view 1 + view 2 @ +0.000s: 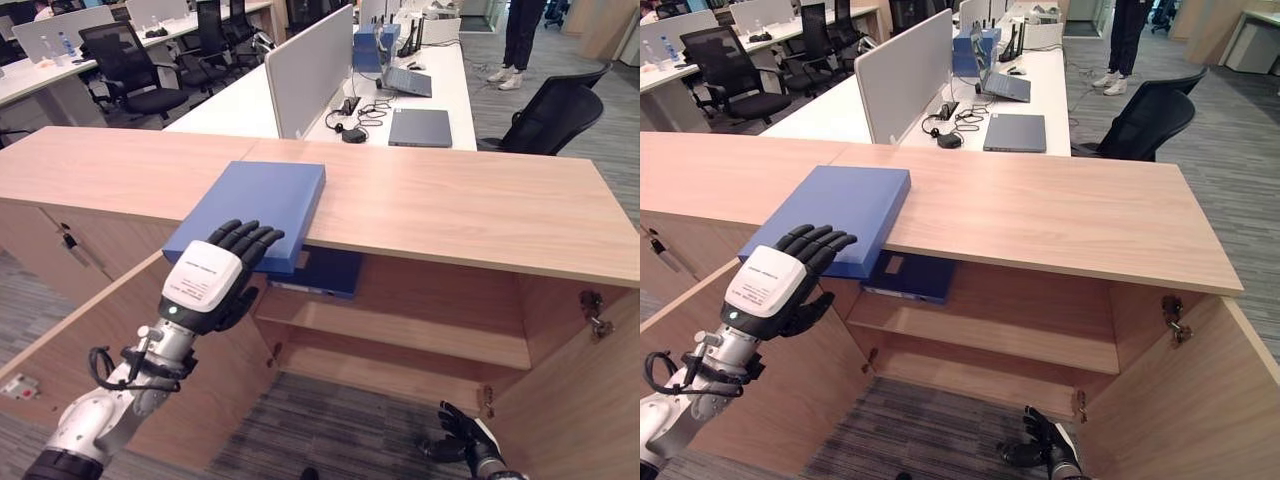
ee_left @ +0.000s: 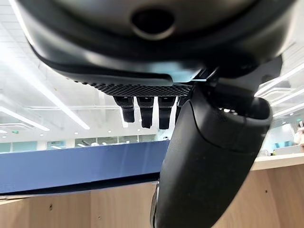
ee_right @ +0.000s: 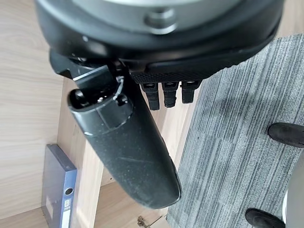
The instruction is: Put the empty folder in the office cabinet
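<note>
A blue folder [image 1: 258,210] is seen lying flat on the wooden top of the office cabinet [image 1: 470,205], its near edge jutting out over the open compartment. The left hand [image 1: 215,275] is raised at about seven o'clock of the folder, its fingers [image 1: 245,238] stretched straight against the overhanging near edge, nothing being clasped. A second, darker blue binder [image 1: 325,272] is lodged inside the cabinet just beneath, on the upper shelf [image 1: 420,340]. The right hand [image 1: 468,440] is held low at five o'clock, near the carpet [image 1: 330,430], with fingers loosely spread and empty. Both cabinet doors [image 1: 575,400] are swung open
</note>
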You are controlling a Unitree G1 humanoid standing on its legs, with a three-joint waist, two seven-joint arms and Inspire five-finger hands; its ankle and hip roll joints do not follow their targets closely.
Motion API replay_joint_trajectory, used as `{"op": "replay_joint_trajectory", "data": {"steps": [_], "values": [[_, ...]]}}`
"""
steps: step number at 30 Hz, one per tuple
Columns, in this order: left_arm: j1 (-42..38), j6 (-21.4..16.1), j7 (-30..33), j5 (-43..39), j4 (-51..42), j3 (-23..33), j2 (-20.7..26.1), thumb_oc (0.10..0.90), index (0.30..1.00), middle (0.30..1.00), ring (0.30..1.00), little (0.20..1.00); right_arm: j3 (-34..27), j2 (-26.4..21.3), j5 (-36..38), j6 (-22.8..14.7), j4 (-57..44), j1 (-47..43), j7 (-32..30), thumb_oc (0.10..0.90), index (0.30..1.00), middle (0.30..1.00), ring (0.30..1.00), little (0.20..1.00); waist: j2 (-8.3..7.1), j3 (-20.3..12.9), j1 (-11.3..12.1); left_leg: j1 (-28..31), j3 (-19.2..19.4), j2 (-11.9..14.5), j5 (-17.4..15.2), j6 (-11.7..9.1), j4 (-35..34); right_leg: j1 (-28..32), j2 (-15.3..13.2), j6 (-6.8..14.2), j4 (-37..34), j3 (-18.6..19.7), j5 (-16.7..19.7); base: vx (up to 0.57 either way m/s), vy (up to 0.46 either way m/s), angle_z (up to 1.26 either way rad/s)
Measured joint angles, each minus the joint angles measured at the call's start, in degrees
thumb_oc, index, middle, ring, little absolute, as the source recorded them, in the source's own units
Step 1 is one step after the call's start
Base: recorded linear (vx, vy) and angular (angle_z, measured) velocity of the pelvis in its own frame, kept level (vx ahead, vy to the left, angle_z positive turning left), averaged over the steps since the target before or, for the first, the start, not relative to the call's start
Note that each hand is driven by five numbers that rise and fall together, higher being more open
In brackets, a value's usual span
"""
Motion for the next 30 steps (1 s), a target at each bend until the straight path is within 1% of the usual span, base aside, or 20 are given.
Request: {"op": "replay_joint_trajectory", "data": {"steps": [1,3,6,12,14,16,21,24,26,27,30], "values": [[-0.8,0.4,-0.1,0.0,1.2,-0.7,0.0,0.800,0.900,0.900,0.900,0.900,0.0,0.0,0.0,0.0,0.0,0.1,0.0,0.800,0.900,0.900,0.900,0.900,-0.05,0.0,-0.1,0.0,0.1,0.0,-0.1,0.3,0.0,0.0,0.1,0.2,0.0,0.1,-0.1,-0.01,0.013,-0.04],[-2.1,1.0,-0.1,0.0,2.4,-1.9,0.0,0.800,0.900,0.900,0.900,0.900,0.0,-0.1,0.0,0.0,0.0,0.1,0.0,0.800,0.900,0.900,0.900,0.900,-0.18,-0.1,-0.2,0.0,0.2,0.1,-0.4,0.1,0.0,-0.1,0.1,0.4,0.0,0.2,-0.1,0.03,0.006,-0.04],[-2.6,1.1,-0.1,0.0,3.8,-2.9,0.0,0.800,0.900,0.900,0.900,0.900,0.0,0.0,0.0,0.0,0.0,0.1,0.0,0.800,0.900,0.900,0.900,0.900,-0.51,-0.3,-0.3,0.0,0.6,0.3,-0.5,-0.1,0.0,-0.3,0.2,0.3,0.0,0.6,0.0,-0.01,0.018,-0.06],[-4.0,1.6,-0.1,0.0,5.7,-4.4,0.0,0.800,0.900,0.900,0.900,0.900,0.0,-0.2,0.0,0.0,0.0,0.1,0.0,0.800,0.900,0.900,0.900,0.900,-0.67,-0.4,-0.3,0.0,0.8,0.5,-0.4,-0.1,0.0,-0.6,0.4,0.1,0.0,0.9,0.2,0.00,0.009,-0.02],[-5.7,2.2,0.0,1.2,6.6,-5.5,0.2,0.800,0.900,0.900,0.900,0.900,0.0,-0.3,0.0,0.0,0.0,0.2,0.0,0.800,0.900,0.900,0.900,0.900,-0.70,-0.4,-0.2,0.0,0.8,0.5,-0.1,0.2,0.0,-0.6,0.4,0.1,0.0,0.9,0.3,-0.02,0.006,0.00],[-7.3,2.7,0.1,2.2,7.4,-6.4,0.6,0.800,0.900,0.900,0.900,0.900,0.0,-0.3,0.0,0.0,0.0,-0.1,0.1,0.800,0.900,0.900,0.900,0.900,-0.71,-0.4,-0.3,0.0,0.9,0.5,-0.3,0.0,0.0,-0.6,0.4,0.1,0.0,1.0,0.3,0.02,0.005,-0.01],[-8.1,2.8,0.1,3.4,7.5,-6.5,0.8,0.800,0.900,0.900,0.900,0.900,0.0,-0.3,0.0,0.0,0.0,0.0,0.2,0.800,0.900,0.900,0.900,0.900,-0.74,-0.4,-0.4,-0.1,1.4,0.6,-0.4,-0.2,0.0,-0.9,0.4,0.1,0.0,1.4,0.4,0.00,0.010,-0.05],[-8.5,3.1,0.1,4.3,7.7,-6.8,1.4,0.800,0.900,0.900,0.900,0.900,0.1,-0.4,0.0,0.0,0.0,0.1,0.2,0.800,0.900,0.900,0.900,0.900,-0.74,-0.4,-0.5,0.0,1.6,0.6,-0.2,0.2,0.0,-1.0,0.4,-0.1,0.0,1.6,0.6,0.00,0.009,-0.03],[-9.1,3.3,0.1,4.5,7.9,-7.3,2.0,0.800,0.900,0.900,0.900,0.900,0.2,-0.4,0.0,0.0,0.0,0.1,0.2,0.800,0.900,0.900,0.900,0.900,-0.75,-0.4,-0.5,0.0,1.7,0.6,-0.5,-0.2,0.0,-1.0,0.4,0.1,0.0,1.6,0.5,0.00,0.000,0.00],[-9.4,3.3,0.1,4.6,7.9,-7.3,2.3,0.800,0.900,0.900,0.900,0.900,0.2,-0.4,0.0,0.0,0.0,0.0,0.2,0.800,0.900,0.900,0.900,0.900,-0.75,-0.4,-0.5,0.0,1.7,0.6,-0.3,-0.1,0.0,-1.0,0.4,-0.2,0.0,1.6,0.7,0.03,0.002,0.00],[-10.8,3.7,0.1,5.6,8.4,-8.2,2.5,0.800,0.900,0.900,0.900,0.900,0.3,-0.4,0.0,0.0,0.1,-0.1,0.2,0.800,0.900,0.900,0.900,0.900,-0.79,-0.4,-0.5,0.0,1.7,0.6,-0.4,-0.2,0.0,-1.0,0.4,0.1,-0.1,1.7,0.5,0.01,0.002,0.00]]}}
